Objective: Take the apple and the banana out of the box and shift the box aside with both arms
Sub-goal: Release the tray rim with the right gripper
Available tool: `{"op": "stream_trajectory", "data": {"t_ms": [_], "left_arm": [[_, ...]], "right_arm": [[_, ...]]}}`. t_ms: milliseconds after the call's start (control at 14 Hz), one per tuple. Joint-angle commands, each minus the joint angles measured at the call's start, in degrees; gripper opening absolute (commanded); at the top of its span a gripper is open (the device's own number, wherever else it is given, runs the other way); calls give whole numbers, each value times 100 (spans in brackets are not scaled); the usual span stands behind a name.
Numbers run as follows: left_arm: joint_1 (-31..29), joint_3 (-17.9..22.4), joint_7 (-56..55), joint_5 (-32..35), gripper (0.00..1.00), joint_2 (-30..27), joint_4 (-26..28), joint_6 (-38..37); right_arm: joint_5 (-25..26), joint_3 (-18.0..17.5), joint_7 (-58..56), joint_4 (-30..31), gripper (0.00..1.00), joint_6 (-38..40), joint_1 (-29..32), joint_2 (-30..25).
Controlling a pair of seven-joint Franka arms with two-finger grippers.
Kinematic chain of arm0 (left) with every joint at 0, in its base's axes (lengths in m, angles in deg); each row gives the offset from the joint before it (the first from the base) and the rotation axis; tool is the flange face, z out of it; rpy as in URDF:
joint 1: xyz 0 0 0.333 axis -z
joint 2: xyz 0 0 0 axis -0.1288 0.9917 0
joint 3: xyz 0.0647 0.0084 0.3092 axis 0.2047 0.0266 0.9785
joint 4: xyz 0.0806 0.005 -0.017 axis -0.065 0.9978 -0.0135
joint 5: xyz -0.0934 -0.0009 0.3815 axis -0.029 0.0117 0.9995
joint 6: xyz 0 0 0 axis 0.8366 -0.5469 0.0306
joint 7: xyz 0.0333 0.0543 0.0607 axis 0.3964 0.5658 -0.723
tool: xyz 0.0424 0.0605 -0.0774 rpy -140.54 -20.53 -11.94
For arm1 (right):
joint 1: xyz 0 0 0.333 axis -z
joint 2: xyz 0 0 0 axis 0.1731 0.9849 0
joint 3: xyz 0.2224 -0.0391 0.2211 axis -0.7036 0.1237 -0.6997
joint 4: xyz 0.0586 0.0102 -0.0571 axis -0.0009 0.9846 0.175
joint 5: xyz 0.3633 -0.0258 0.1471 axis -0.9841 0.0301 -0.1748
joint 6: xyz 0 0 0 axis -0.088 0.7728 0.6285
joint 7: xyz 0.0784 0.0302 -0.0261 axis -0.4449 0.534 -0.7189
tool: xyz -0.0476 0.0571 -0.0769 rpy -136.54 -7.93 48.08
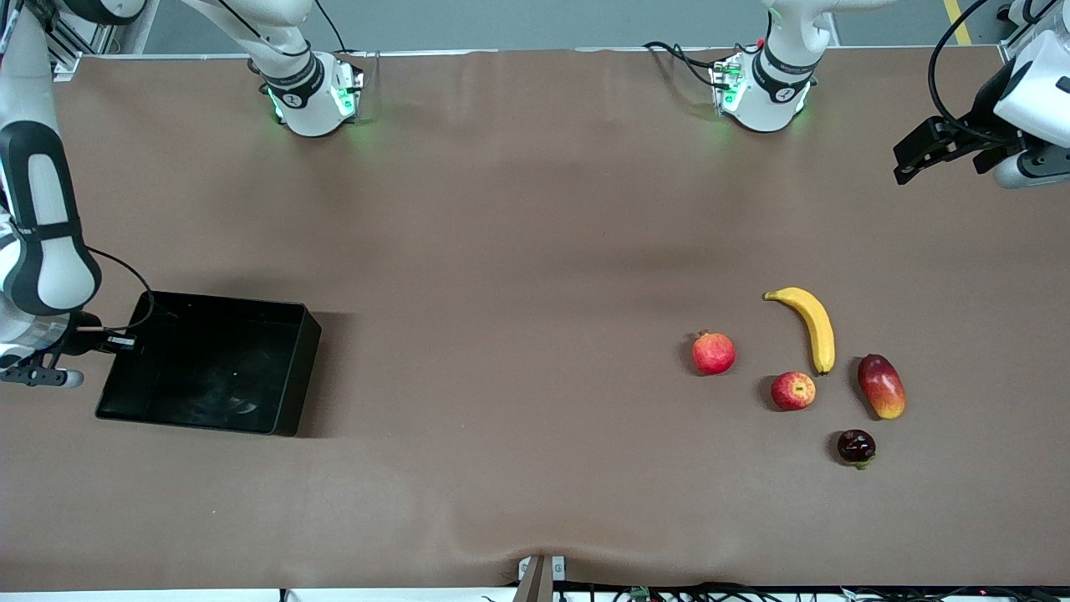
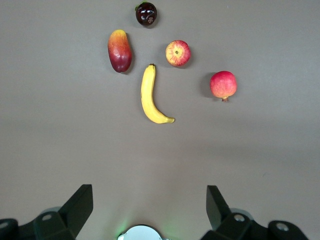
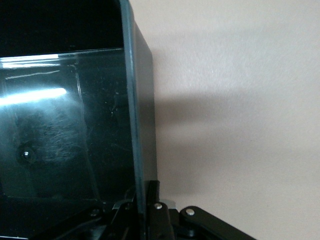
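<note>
The black box lies toward the right arm's end of the table. My right gripper is shut on its end wall; in the right wrist view the wall runs between the fingers of this gripper. The yellow banana and the small red apple lie toward the left arm's end, the apple nearer the front camera. My left gripper hangs open and empty in the air over that end of the table. Its wrist view shows its spread fingers, the banana and the apple.
A red pomegranate, a red-to-yellow mango and a small dark red fruit lie around the banana and apple. The brown table surface stretches bare between box and fruits.
</note>
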Motion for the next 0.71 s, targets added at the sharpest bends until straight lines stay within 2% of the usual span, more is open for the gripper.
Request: {"op": "stream_trajectory", "data": {"t_ms": [0,71,357,643], "left_arm": [[-26,-49,-13,112,100,-104,38,-91],[-35,-49,-13,112,100,-113,46,-91],[-35,-49,-13,112,100,-96,38,-82],[-44,-49,-13,103,100,-96,46,-82]], "right_arm": [[-177,-120,-118,-63,44,87,124,27],[-133,-120,-231,-72,99,61,124,44],[-115,-120,-356,-265,100,96,19,-61],[-27,-111,125,-187,100,446,-481,-551]]}}
